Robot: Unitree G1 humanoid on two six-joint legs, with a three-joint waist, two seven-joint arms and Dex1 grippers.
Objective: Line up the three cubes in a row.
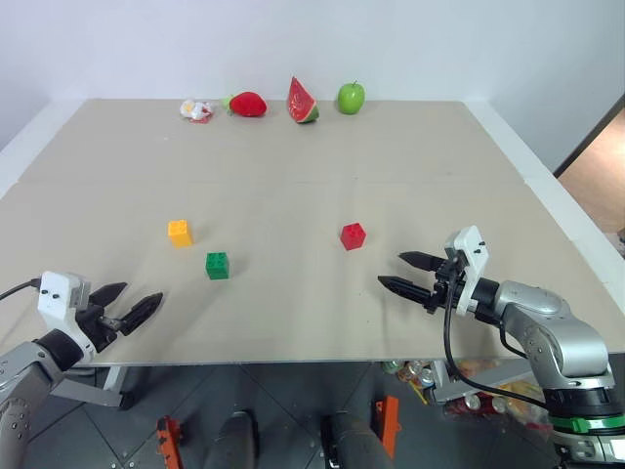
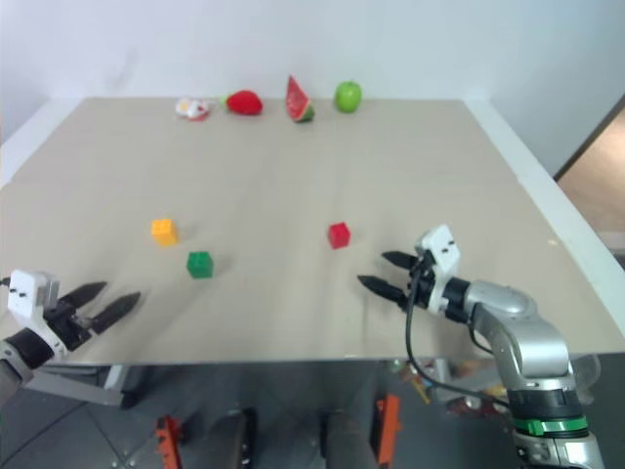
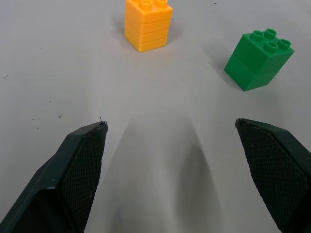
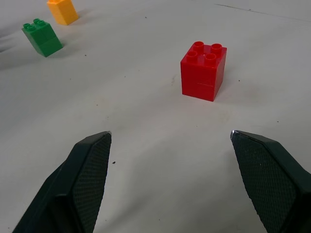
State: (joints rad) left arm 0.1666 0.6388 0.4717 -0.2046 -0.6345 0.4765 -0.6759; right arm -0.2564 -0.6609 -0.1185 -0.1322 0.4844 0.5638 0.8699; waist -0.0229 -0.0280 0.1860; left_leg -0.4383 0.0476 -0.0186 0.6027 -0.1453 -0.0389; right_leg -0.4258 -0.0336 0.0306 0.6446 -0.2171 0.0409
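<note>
Over the beige table (image 1: 293,195), left tool (image 1: 135,304) and right tool (image 1: 401,272) hover low, both released, empty.

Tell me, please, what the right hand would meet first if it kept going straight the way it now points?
Probably the red cube: it stands ahead of the open right hand, slightly off the centre line, with bare table between them. It might pass narrowly beside it.

Light: bright, even for you | shadows: soft, beneath red cube (image 4: 203,71) | focus: sharp | glare: none
</note>
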